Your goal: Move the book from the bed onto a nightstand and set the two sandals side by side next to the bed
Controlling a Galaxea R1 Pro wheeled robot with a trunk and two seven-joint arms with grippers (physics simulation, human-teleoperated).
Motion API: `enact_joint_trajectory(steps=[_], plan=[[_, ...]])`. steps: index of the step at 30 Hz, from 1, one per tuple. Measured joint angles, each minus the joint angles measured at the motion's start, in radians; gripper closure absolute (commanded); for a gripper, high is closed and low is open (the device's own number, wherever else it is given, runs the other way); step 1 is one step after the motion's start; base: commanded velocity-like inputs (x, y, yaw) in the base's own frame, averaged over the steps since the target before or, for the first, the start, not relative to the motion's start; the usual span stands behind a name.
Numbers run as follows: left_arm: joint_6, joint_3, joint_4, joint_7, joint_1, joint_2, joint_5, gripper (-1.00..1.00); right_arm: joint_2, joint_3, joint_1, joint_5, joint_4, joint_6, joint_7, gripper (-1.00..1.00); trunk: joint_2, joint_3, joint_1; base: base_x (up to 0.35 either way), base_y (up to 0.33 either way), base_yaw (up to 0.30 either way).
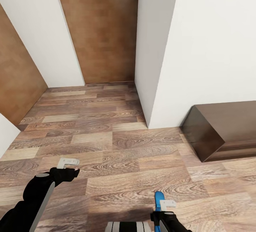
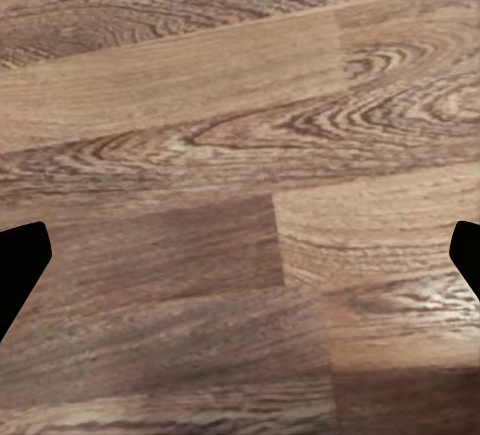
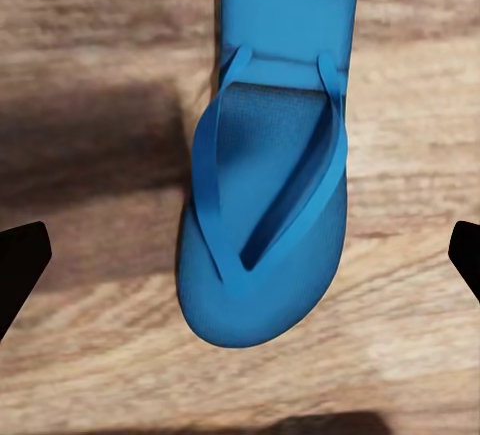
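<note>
Right gripper open over blue sandal, left gripper apart, wood-plank floor, brown door.

**Camera Arrangement**

The head view looks forward and steeply down from above both arms, covering the wood-plank floor, a brown door and white walls. The left wrist view faces straight down, close to the floor. The right wrist view faces down, close over a blue sandal, which also appears at the head view's lower edge. All three views share the floor.
</note>
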Motion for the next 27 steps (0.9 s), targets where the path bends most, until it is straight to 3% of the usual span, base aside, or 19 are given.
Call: enact_joint_trajectory(steps=[9,17,27], plan=[[0.0,0.0,0.0,0.0,0.0,0.0,0.0,-1.0,0.0,-0.001,-0.013,-0.001,0.0,0.0,0.0,-1.0,0.0,0.0,0.0,0.0,0.0,0.0],[0.0,0.0,0.0,0.0,0.0,0.0,0.0,-1.0,0.0,0.0,-0.025,-0.002,0.0,0.001,0.0,-1.0,-0.002,-0.031,0.004,0.0,0.0,0.0],[0.0,0.0,0.0,0.0,0.0,0.0,0.0,-1.0,0.0,-0.001,-0.044,-0.002,0.0,0.002,0.0,-1.0,-0.002,-0.031,0.004,0.0,0.0,0.0]])
